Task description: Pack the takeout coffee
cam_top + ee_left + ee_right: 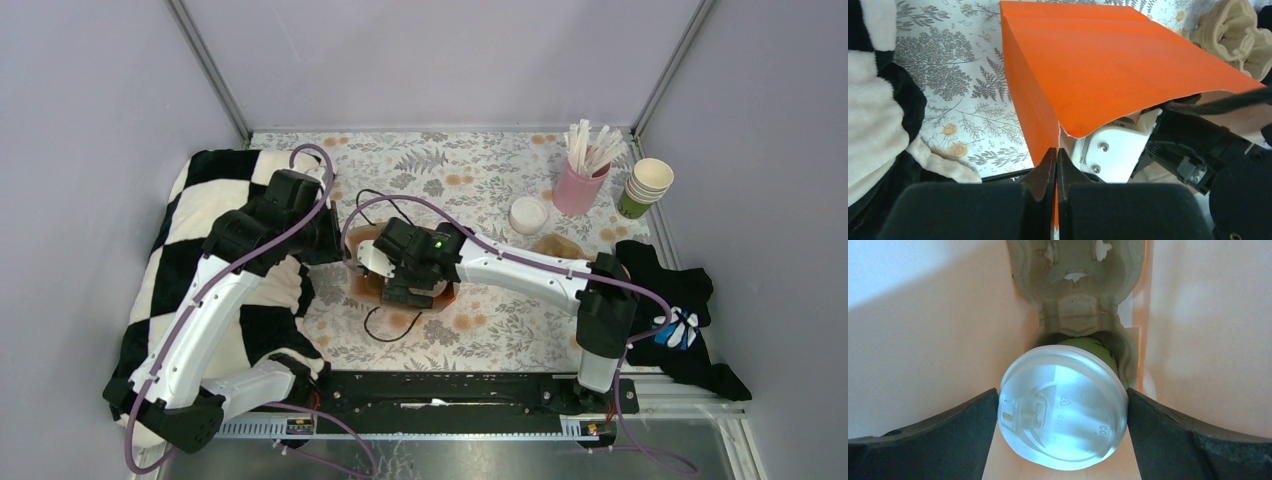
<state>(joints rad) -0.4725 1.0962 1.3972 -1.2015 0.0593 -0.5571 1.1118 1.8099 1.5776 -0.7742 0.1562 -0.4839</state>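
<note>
- Orange paper bag [1108, 70] is the main risk: it is held open by one thin edge only, so a tug could tear it or let the mouth sag.
- Left arm [215, 300] reaches in high, its fingers [1045, 175] shut flat on that bag edge.
- Right arm [530, 268] stretches leftward into the bag.
- Brown pulp carrier [1075, 305] lies inside the bag.
- Takeout coffee [1063, 410] sits in the carrier's nearer hole, white lid on.
- Right fingers [948, 435] are spread wide either side of the lid, apparently not squeezing. On the way out they could snag the lid and tip the cup.
</note>
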